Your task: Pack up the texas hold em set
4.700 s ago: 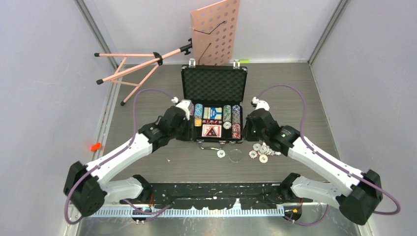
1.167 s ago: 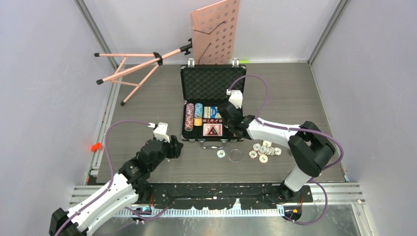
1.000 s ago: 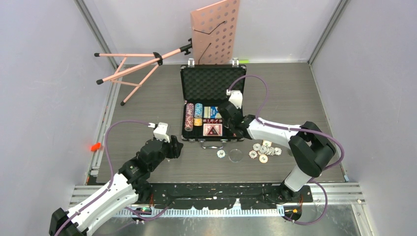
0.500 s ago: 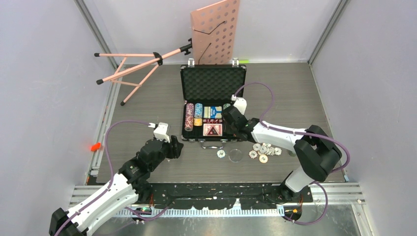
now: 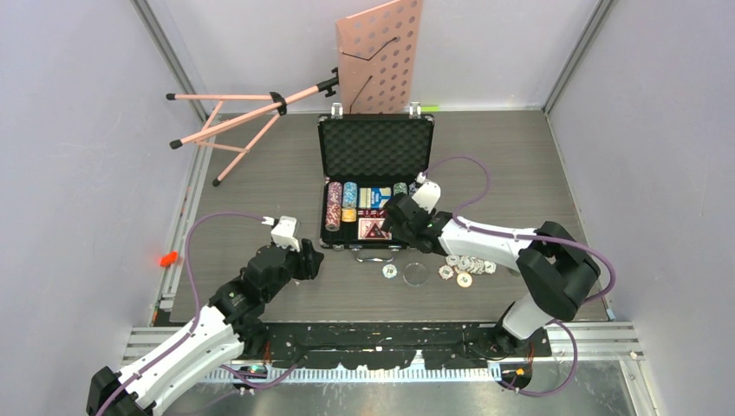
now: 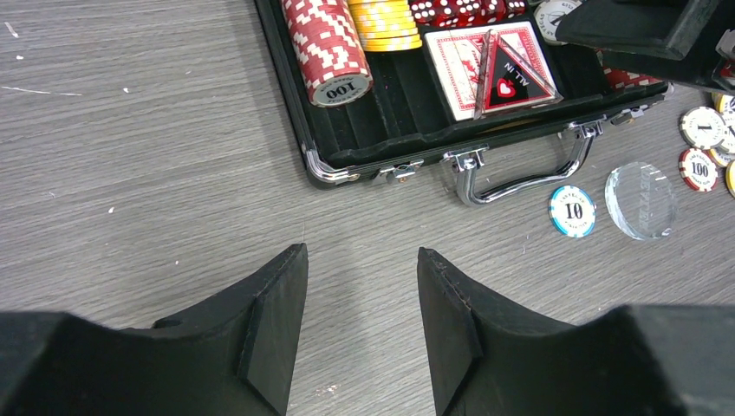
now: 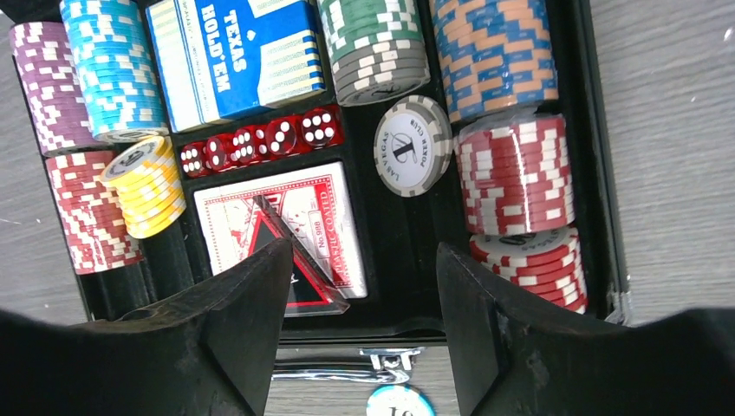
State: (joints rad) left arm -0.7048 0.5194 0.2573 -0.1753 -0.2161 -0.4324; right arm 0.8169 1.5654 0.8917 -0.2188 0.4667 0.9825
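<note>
- Left end effector point(image 6: 360, 253): fingers apart, nothing between them, over bare tabletop point(image 6: 130, 173).
- Briefcase point(image 5: 377, 149): open, lid up, lying ahead and slightly right of the left end effector, handle towards it.
- Ten chip point(image 6: 572, 211) and clear disc point(image 6: 641, 199): on the tabletop ahead-right of it, near the handle.
- Right end effector point(image 7: 364, 250): fingers apart and empty, above the case's front row; red card deck point(image 7: 286, 221) beneath, dice point(image 7: 260, 139) just beyond.
- Loose chips point(image 5: 464, 264): on the tabletop beside its wrist.
</note>
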